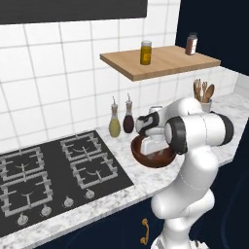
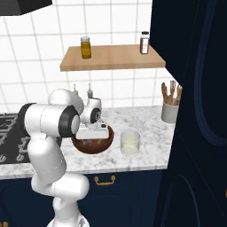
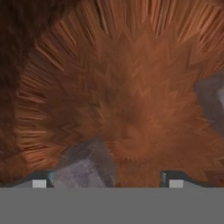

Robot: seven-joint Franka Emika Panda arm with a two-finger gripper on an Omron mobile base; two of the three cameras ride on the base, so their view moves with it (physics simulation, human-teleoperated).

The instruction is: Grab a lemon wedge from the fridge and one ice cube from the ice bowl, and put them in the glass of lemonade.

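Arm (image 1: 194, 141) folded forward, elbow high, wrist bent downward. Gripper (image 3: 107, 179) pointing straight down, jaws spread wide, fingertips (image 3: 39, 181) low.

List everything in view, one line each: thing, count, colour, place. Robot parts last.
Ice bowl: 1, reddish-brown, on the counter right of the stove, under the hand.
Ice cubes: 2 seen, pale grey, inside the bowl; one between the fingertips, one at the hand view's right edge.
Glass of lemonade: 1, clear with pale yellow liquid, right of the bowl.
Stove: 1, black, four burners, left of the bowl.
Oil and vinegar bottles: 2, yellow and dark, against the wall.
Shelf: 1, wood, on the wall.
Jars: 2, yellow and brown, on the shelf.
Utensil holder: 1, grey with wooden tools, counter's right end.
Gripper: 1, open, low inside the bowl.
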